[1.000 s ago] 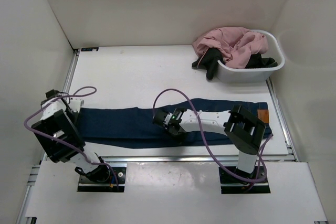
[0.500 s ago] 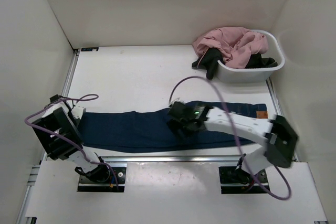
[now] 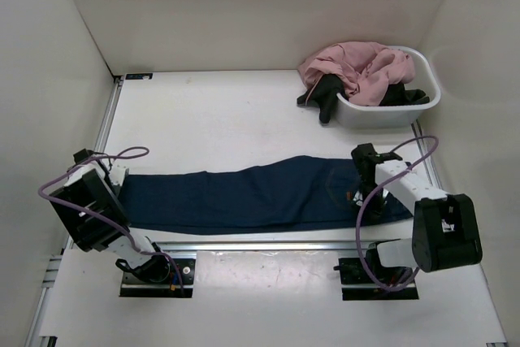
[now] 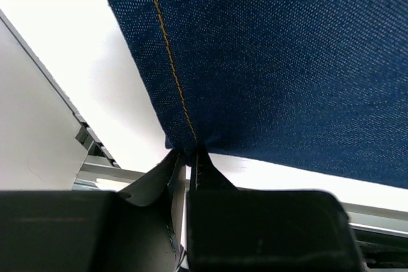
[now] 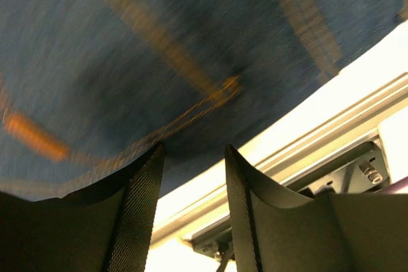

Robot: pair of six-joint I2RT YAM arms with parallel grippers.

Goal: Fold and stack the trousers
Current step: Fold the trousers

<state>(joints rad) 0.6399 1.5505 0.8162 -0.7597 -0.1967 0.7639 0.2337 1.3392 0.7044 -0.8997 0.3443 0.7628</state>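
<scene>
The dark navy jeans (image 3: pixel 244 194) lie flat and stretched lengthwise along the near edge of the table, waist to the right. My left gripper (image 3: pixel 114 175) is shut on the leg end; in the left wrist view its jaws (image 4: pixel 191 152) pinch the hem corner of the jeans (image 4: pixel 287 62) at the orange side seam. My right gripper (image 3: pixel 361 175) hangs over the waist end. In the right wrist view it (image 5: pixel 191 157) is open and empty just above the blurred denim (image 5: pixel 159 49) with orange stitching, by the table's near rail.
A white tub (image 3: pixel 390 113) stands at the back right, holding a pink garment (image 3: pixel 357 67) and a black garment (image 3: pixel 325 97) that spills over its left rim. A metal rail (image 3: pixel 268 245) runs along the near table edge. White walls close in the sides.
My right arm has swept from the middle of the jeans rightwards to the waist end. The denim lies much as before. My left gripper has kept its hold on the leg end.
</scene>
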